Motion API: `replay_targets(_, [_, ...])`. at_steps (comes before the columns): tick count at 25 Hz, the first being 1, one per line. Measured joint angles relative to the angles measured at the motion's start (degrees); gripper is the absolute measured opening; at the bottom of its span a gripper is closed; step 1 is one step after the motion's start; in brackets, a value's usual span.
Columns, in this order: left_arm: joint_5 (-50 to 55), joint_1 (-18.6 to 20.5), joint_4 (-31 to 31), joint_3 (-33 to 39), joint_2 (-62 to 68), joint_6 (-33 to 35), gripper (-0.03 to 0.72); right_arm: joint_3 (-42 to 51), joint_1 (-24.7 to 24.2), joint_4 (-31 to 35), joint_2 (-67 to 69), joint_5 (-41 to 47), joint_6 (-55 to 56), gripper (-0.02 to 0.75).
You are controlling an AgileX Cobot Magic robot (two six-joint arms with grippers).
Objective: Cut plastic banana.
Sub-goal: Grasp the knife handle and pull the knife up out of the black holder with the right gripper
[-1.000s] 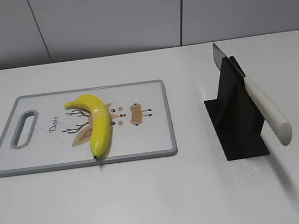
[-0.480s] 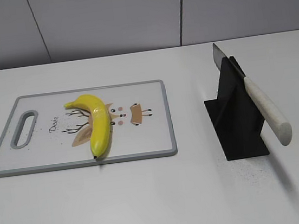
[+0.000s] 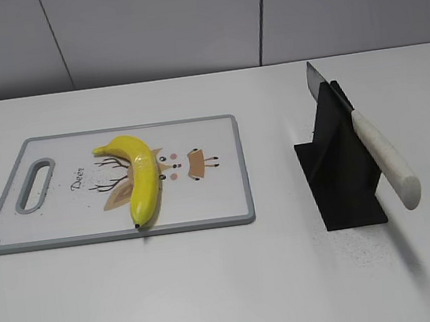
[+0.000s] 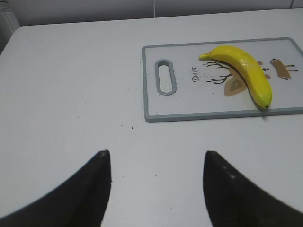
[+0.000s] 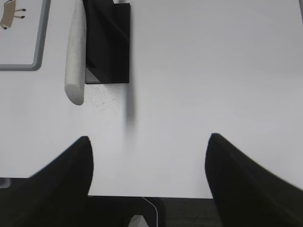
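Observation:
The plastic banana (image 3: 141, 175) lies on a white cutting board (image 3: 212, 200) at the left; it also shows in the left wrist view (image 4: 246, 71) on the board (image 4: 189, 101). A knife with a white handle (image 3: 384, 157) rests in a black stand (image 3: 342, 177); in the right wrist view the handle (image 5: 75, 52) juts from the stand (image 5: 111, 52). My left gripper (image 4: 156, 156) is open and empty, well short of the board. My right gripper (image 5: 149, 142) is open and empty near the table's front edge. Neither gripper shows in the exterior view.
The white table (image 3: 238, 284) reaches back to a grey panelled wall (image 3: 182, 23). The table's front edge (image 5: 180, 197) shows just under my right gripper. Small dark specks lie on the table near the board and stand.

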Motion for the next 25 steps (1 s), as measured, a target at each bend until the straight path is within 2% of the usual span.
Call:
replay_targets(4, [0.0, 0.0, 0.0, 0.0, 0.0, 0.0, 0.583, -3.32, 2.6, 0.21, 6.53, 1.12, 0.2, 0.556])
replay_targets(12, [0.0, 0.0, 0.0, 0.0, 0.0, 0.0, 0.583, -11.53, 13.21, -0.55, 21.78, 2.49, 1.93, 0.551])
replay_targets(19, [0.0, 0.0, 0.0, 0.0, 0.0, 0.0, 0.583, -19.33, 13.91, 3.17, 35.73, 2.41, 3.92, 0.548])
replay_targets(25, [0.0, 0.0, 0.0, 0.0, 0.0, 0.0, 0.583, -20.18, 14.09, 6.19, 45.11, 2.31, 4.79, 0.54])
